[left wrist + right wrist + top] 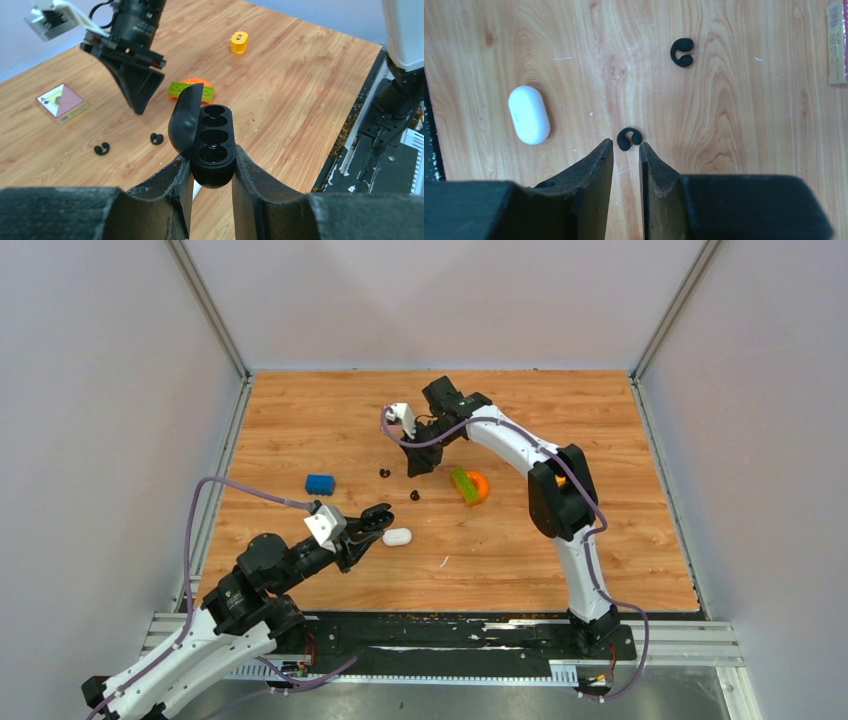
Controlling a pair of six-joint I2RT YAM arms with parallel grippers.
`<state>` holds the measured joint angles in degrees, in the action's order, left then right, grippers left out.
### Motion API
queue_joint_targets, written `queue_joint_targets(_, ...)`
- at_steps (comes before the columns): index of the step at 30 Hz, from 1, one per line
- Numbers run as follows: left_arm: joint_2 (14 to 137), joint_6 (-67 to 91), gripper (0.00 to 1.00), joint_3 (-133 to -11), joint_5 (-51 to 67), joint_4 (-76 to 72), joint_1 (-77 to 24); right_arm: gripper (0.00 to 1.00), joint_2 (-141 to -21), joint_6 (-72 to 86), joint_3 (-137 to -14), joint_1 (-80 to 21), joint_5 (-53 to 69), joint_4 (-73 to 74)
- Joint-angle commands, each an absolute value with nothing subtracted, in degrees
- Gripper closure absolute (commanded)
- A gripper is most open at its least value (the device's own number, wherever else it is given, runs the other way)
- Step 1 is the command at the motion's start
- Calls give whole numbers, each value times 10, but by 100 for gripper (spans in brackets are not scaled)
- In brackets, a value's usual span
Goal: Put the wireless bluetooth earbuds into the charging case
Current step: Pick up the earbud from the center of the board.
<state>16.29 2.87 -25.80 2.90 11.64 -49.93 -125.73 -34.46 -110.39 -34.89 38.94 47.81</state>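
My left gripper point(374, 522) point(212, 156) is shut on an open black charging case point(214, 150), lid point(184, 120) swung left, both wells empty. Two black earbuds lie on the wood, one point(384, 472) point(102, 148) point(682, 52) farther from me than the other point(414, 496) point(157, 138) point(629, 138). My right gripper point(420, 466) point(625, 146) points down above the table, jaws a narrow gap apart and empty, with the nearer earbud just beyond its fingertips. A closed white case point(397, 536) point(529, 114) lies beside the left gripper. No white earbuds are in view.
An orange-and-green toy point(470, 486) point(192, 89) lies right of the earbuds. A blue block point(320, 483) sits at the left. A red-patterned card box point(62, 101) lies farther back, and a small yellow piece point(239, 42) lies right of the toy. Walls enclose the table on three sides.
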Motion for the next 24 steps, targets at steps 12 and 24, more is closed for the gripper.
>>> queue_joint_targets(12,81,36,100,-240,40,62,-494,73,-1312,-476,-1155,-401,383,395)
queue_joint_targets(24,53,35,100,-239,20,61,-494,68,-1333,-564,-1133,-421,339,368)
